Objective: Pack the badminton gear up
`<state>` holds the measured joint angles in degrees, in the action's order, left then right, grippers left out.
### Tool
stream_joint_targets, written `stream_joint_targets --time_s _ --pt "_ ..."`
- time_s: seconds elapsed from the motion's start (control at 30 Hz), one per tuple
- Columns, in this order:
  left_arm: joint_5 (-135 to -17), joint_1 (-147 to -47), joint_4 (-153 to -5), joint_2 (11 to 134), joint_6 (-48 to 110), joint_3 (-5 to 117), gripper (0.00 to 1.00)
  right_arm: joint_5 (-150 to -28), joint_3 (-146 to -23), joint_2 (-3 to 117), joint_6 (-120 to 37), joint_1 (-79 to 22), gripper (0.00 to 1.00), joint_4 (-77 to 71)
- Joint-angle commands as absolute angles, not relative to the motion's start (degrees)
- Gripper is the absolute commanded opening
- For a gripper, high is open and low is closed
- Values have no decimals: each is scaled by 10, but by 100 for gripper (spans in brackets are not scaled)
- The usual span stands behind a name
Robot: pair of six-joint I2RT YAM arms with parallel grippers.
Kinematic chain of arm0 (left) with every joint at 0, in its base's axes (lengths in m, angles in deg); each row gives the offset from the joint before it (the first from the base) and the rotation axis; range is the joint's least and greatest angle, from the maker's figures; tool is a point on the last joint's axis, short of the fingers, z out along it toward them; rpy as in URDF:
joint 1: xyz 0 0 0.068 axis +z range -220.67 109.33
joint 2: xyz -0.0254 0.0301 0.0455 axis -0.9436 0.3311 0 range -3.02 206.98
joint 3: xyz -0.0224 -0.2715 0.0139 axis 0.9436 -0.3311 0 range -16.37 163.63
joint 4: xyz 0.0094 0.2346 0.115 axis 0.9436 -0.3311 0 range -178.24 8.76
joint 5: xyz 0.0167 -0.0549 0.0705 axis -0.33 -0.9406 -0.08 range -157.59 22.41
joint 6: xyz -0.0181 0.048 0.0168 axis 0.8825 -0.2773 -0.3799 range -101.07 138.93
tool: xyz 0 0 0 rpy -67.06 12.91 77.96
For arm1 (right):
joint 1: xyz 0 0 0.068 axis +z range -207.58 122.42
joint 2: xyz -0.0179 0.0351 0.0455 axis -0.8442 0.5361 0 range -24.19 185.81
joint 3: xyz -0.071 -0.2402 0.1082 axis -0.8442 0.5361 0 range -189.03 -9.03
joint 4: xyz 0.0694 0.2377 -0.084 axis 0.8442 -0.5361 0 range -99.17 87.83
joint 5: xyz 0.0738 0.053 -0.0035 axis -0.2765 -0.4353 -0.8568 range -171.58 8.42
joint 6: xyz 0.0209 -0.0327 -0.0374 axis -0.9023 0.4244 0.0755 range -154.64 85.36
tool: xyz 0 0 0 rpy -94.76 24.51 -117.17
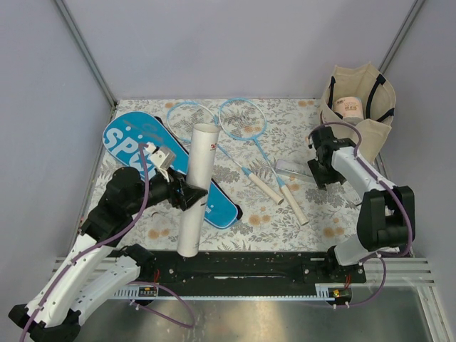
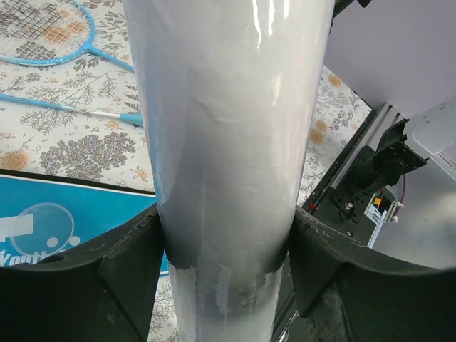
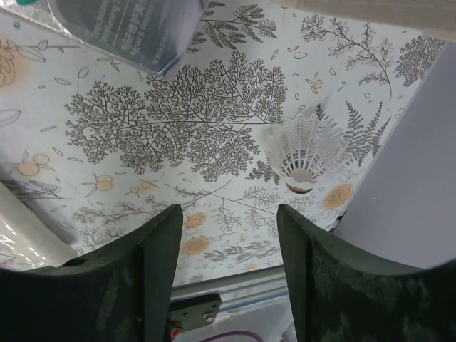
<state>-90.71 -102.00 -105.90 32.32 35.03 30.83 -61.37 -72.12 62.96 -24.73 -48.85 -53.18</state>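
Observation:
My left gripper [image 1: 187, 194] is shut on the white tube [image 1: 203, 153], holding it nearly upright over the blue "SPORT" cover [image 1: 128, 139]. In the left wrist view the tube [image 2: 228, 107] fills the gap between both fingers of the left gripper [image 2: 224, 235]. Two light-blue rackets [image 1: 242, 117] lie side by side on the floral mat, handles pointing right and toward me. My right gripper [image 3: 229, 221] hangs open over the mat with nothing between its fingers. The white shuttlecock [image 3: 306, 149] lies just beyond its right finger, apart from it.
A beige tote [image 1: 360, 100] with black handles stands at the back right with a pale roll inside. A clear flat packet [image 1: 292, 167] lies on the mat beside the right gripper [image 1: 318, 171]. The black base rail [image 1: 249, 263] runs along the near edge.

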Motion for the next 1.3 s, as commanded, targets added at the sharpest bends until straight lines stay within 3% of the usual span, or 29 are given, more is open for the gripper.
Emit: stream_joint_targets --time_s 0.0,0.47,1.03,1.27 --pt "-895 -1021 -1012 315 350 310 53 -628 -761 650 -127 -489 64 -572" --pt "-874 -1026 -1024 301 340 309 54 -579 -780 764 -82 -518 65 -567" --pt "-855 -1048 -1032 290 329 311 54 -568 -736 775 -53 -553 63 -515" --pt "-849 -1053 -1034 291 327 312 54 -566 -730 774 -70 -564 55 -526"
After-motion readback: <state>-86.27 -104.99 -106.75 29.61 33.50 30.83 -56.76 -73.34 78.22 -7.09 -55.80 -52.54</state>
